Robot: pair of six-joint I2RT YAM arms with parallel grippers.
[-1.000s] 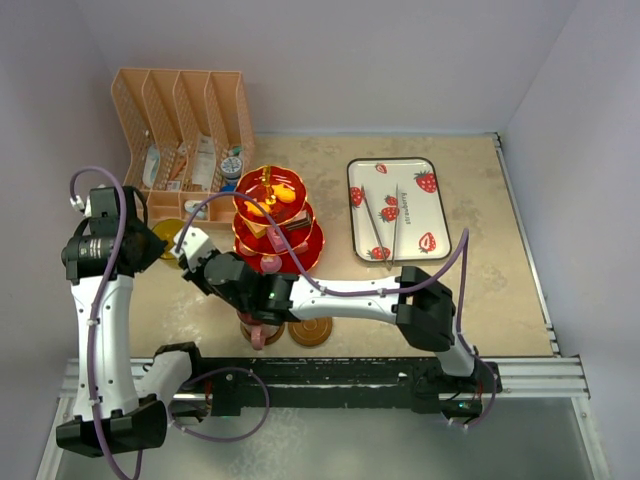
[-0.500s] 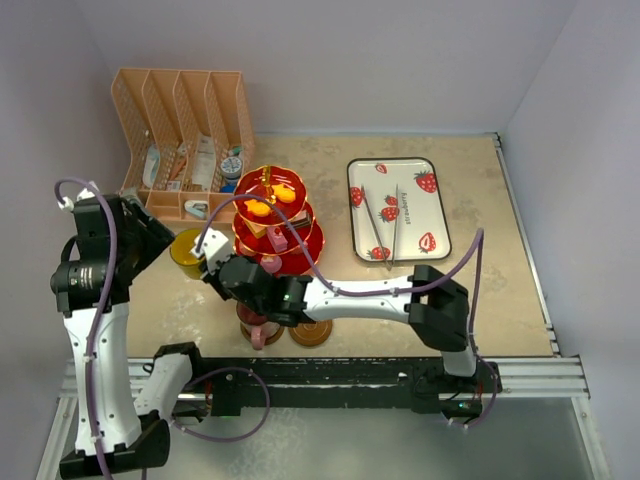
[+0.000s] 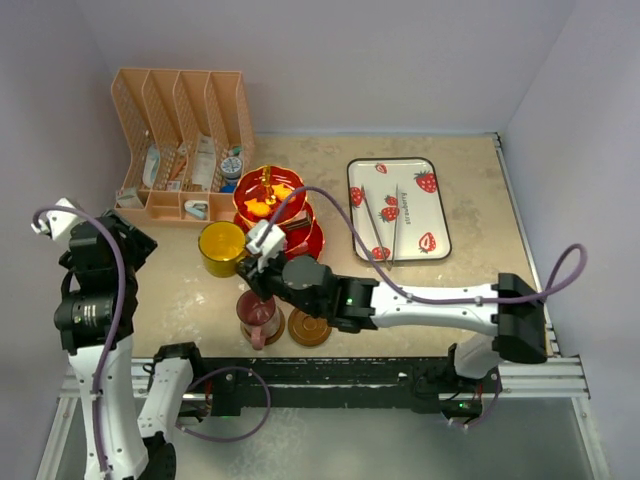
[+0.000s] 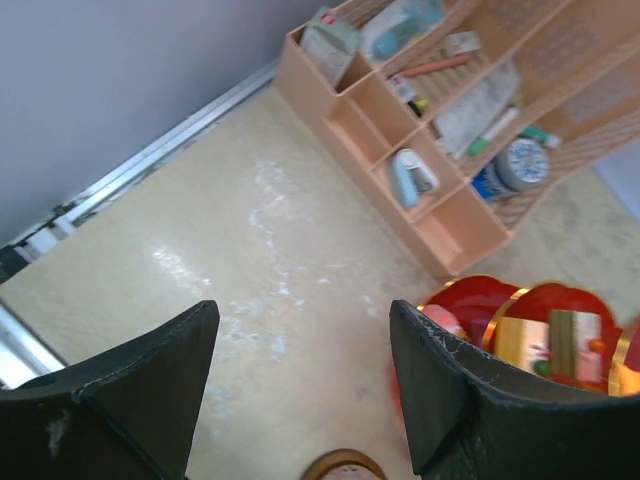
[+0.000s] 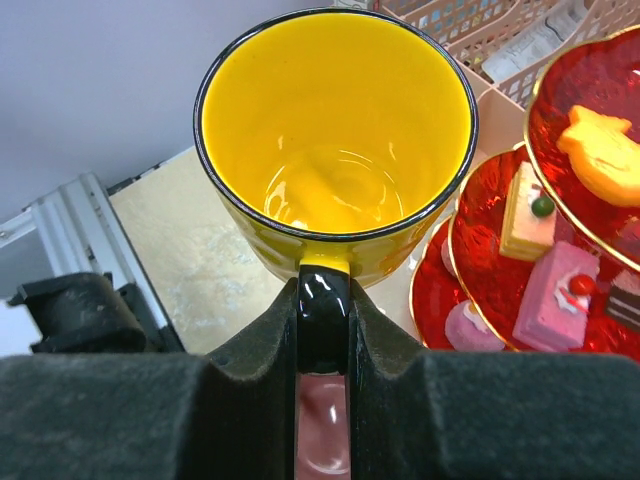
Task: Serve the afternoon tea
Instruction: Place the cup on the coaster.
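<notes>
My left gripper (image 4: 300, 318) now wide, empty, backed off | right gripper (image 5: 323, 300) holds yellow mug (image 5: 335, 150), handle between fingers | I judge handover done.

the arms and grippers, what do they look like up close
Both arms, left arm and right arm, have white tube links joined by black joints, each trailed by a loose lilac cable. A small green light glows on the right one. The left gripper and right gripper have broad matte black fingers, slightly scuffed.
</notes>
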